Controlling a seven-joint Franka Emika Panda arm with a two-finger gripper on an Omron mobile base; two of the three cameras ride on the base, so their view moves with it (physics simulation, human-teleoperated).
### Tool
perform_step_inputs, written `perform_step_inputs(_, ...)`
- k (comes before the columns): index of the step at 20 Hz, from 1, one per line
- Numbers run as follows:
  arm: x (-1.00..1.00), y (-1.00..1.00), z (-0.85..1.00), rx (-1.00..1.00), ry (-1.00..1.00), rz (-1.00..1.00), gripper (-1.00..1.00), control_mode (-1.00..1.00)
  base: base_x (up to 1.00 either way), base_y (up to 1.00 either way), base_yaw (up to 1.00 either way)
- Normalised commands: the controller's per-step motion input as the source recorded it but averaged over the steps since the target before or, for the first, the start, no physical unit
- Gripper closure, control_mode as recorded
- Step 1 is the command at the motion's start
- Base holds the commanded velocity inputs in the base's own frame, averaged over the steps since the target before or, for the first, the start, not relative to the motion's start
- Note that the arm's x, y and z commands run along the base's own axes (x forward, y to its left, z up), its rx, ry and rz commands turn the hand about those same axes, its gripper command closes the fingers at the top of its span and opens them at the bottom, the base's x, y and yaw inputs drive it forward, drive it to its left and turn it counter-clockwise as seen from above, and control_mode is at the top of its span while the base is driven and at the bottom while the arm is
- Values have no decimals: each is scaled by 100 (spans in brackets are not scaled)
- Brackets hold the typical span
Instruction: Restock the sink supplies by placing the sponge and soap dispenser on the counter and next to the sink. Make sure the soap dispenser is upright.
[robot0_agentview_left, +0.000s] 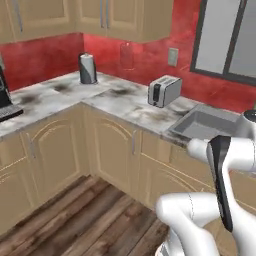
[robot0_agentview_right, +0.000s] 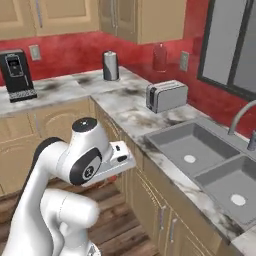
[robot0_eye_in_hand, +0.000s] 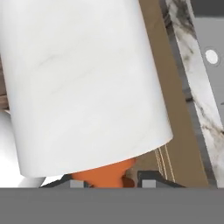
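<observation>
Clenched gripper (robot0_eye_in_hand: 107, 183) on soap dispenser (robot0_eye_in_hand: 83, 83), orange pump toward fingers; showed no readable label, near sink (robot0_eye_in_hand: 210, 52).

No text or label can be read.

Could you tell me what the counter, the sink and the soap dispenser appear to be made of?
Counter: marble-like stone, white-grey with dark veining, matte. Sink: seemingly brushed metal, uniform flat grey. Soap dispenser: probably plastic or ceramic, smooth whitish body with faint streaks, orange pump.
</observation>
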Motion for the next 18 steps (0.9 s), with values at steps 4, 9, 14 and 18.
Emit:
perform_step_inputs(4,0,0,0,0,0,0,100,100,0,0,-88)
perform_step_inputs(9,0,0,0,0,0,0,100,100,0,0,-86)
perform_step_inputs(14,0,0,0,0,0,0,100,100,23,-34,-66)
perform_step_inputs(18,0,0,0,0,0,0,100,100,45,-42,-30)
